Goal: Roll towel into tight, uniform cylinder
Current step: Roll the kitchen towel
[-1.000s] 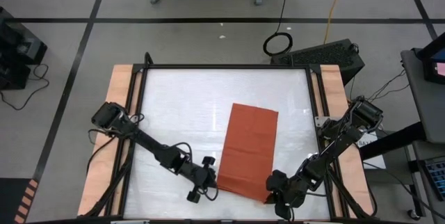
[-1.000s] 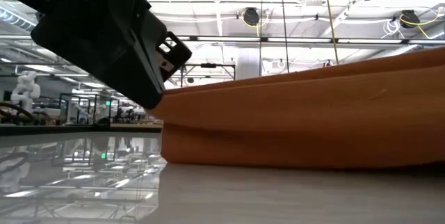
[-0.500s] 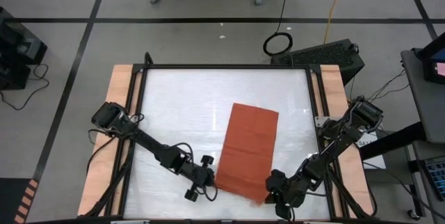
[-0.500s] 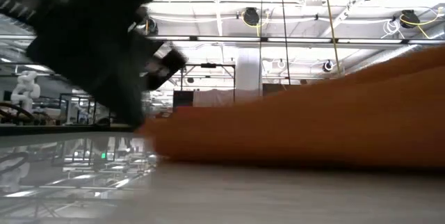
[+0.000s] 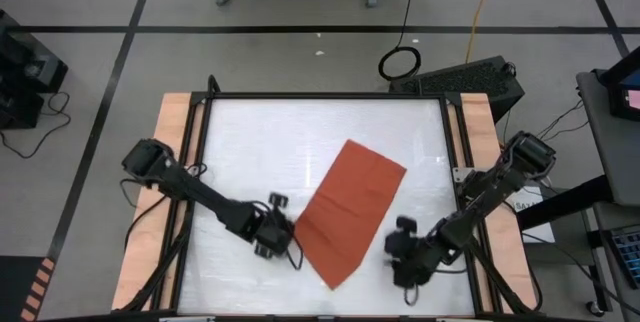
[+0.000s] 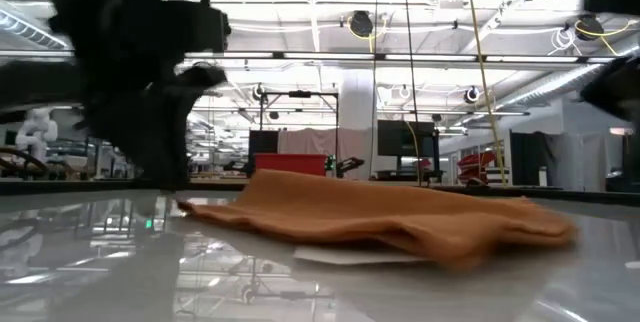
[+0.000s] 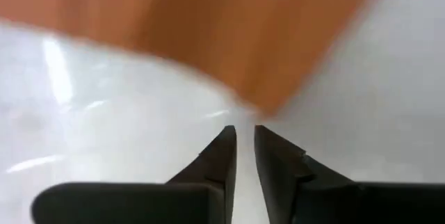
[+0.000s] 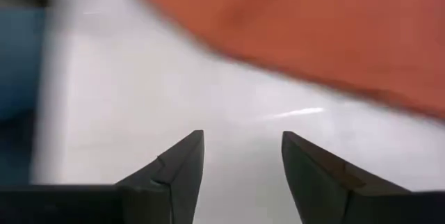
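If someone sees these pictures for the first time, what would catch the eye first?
First, the thin rust-orange rectangular towel, lying flat and slanted on the white tabletop, not rolled. Then the two dark arms: the left pincer at the towel's left edge, the right pincer open, apart from its right side.

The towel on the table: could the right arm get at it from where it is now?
Probably yes. The right gripper sits beside the towel, fingers open, with only bare table between them.

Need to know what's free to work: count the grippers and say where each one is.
2. The left gripper sits at the towel's left edge, nearly shut. The right gripper is open on bare table right of the towel, apart from it.
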Action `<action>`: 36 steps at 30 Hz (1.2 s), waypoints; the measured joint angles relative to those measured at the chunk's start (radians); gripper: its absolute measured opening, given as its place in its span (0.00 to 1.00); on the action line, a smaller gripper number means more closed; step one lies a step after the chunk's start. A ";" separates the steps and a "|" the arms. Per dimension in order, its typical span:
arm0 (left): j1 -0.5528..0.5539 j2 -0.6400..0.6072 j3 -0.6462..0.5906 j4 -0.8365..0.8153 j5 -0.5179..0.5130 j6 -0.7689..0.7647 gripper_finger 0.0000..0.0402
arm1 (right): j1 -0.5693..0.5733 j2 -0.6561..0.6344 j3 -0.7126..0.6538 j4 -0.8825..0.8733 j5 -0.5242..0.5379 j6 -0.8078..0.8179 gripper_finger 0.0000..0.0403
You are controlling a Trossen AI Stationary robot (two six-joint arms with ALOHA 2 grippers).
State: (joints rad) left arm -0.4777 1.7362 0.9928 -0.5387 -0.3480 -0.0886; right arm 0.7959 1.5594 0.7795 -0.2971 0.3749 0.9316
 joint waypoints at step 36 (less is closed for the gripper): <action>0.287 0.219 0.022 0.657 0.441 0.052 0.23 | -0.626 -0.001 -0.001 -0.192 -0.303 -0.449 0.33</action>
State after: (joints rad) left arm -0.1910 1.9549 1.0147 0.1181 0.0929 -0.0365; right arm 0.1703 1.5585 0.7784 -0.4890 0.0722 0.4830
